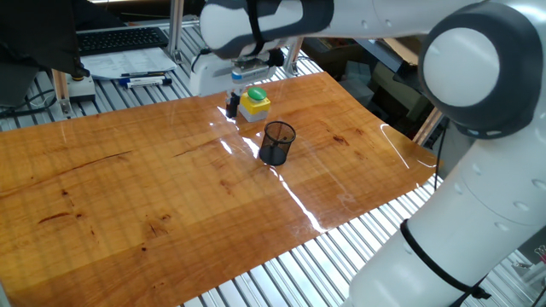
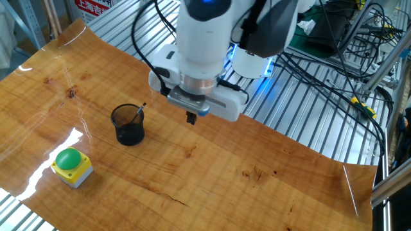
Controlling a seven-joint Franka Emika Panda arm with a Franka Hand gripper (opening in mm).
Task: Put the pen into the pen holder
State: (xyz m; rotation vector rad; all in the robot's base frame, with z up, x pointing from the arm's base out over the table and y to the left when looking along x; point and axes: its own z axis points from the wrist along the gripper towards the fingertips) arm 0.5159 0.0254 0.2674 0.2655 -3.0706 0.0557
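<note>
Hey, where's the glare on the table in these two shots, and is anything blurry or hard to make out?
In one fixed view, a bright streak of glare runs diagonally across the wooden table, passing the pen holder. In the other fixed view, a white glare patch sits by the yellow box. Both views are sharp; the pen in the holder is thin and hard to make out.

Pen in the holder, hand off to the side

The pen (image 2: 139,113) leans inside the holder (image 2: 128,125) on the desk (image 2: 212,173); the hand (image 2: 191,117) hangs above the desk, apart from the holder.
</note>
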